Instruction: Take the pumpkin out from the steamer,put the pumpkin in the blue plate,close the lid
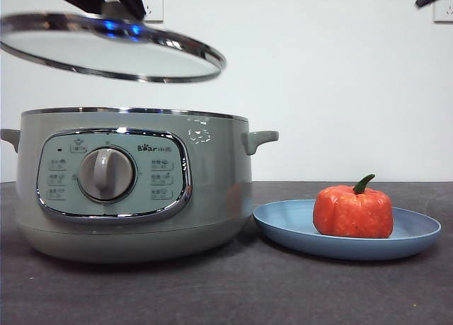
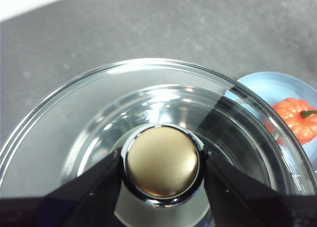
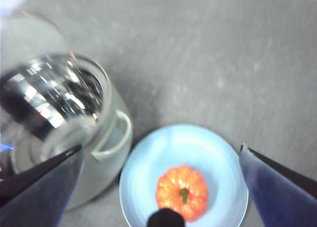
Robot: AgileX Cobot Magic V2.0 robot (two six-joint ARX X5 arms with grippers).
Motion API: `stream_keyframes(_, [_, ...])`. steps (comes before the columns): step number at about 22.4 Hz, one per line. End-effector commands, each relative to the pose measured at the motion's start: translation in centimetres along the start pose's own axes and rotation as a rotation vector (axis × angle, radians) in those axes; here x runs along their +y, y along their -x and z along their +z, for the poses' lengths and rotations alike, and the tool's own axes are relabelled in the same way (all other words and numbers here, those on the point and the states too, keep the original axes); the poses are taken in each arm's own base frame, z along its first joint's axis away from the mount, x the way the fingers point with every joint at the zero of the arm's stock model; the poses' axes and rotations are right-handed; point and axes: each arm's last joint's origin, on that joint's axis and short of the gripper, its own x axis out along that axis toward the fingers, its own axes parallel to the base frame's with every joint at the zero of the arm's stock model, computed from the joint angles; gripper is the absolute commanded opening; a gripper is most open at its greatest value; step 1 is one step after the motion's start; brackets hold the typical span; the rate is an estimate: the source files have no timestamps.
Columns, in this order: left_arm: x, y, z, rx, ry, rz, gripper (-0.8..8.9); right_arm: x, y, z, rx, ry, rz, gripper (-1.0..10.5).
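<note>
Orange pumpkin on blue plate; lid tilted, seemingly above open steamer.

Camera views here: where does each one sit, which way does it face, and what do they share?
Front view: low at table height, looking level at the steamer, the lid held above it, and the blue plate; dark arms at top.
Left wrist view: looks down on the lid's knob, left gripper clamped on it.
Right wrist view: above the pumpkin, right gripper fingers spread wide.
All three show the pumpkin on the plate.
</note>
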Motion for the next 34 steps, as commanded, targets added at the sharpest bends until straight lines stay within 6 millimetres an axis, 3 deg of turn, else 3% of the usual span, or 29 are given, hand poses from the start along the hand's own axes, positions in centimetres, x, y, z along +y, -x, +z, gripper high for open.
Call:
stream_keyframes(1, [-0.3, -0.7, 0.8, -0.044, -0.001, -0.014, -0.08, 0.0, 0.9, -0.2, -0.031, -0.014, 0.004, 5.7])
stream_keyframes(9, [-1.1, -4.4, 0.4, 0.032, -0.002, -0.039, -0.08, 0.0, 1.9, -0.2, -0.060, -0.014, 0.006, 5.6])
stream_keyframes(28, [-1.1, -4.9, -0.7, 0.112, 0.001, -0.039, -0.08, 0.0, 1.9, -0.3, -0.053, -0.014, 0.005, 5.6])
stream_keyframes(34, [-1.2, -6.2, -2.4, 0.127, 0.021, -0.040, -0.08, 0.0, 1.9, -0.3, -0.052, -0.014, 0.006, 5.6])
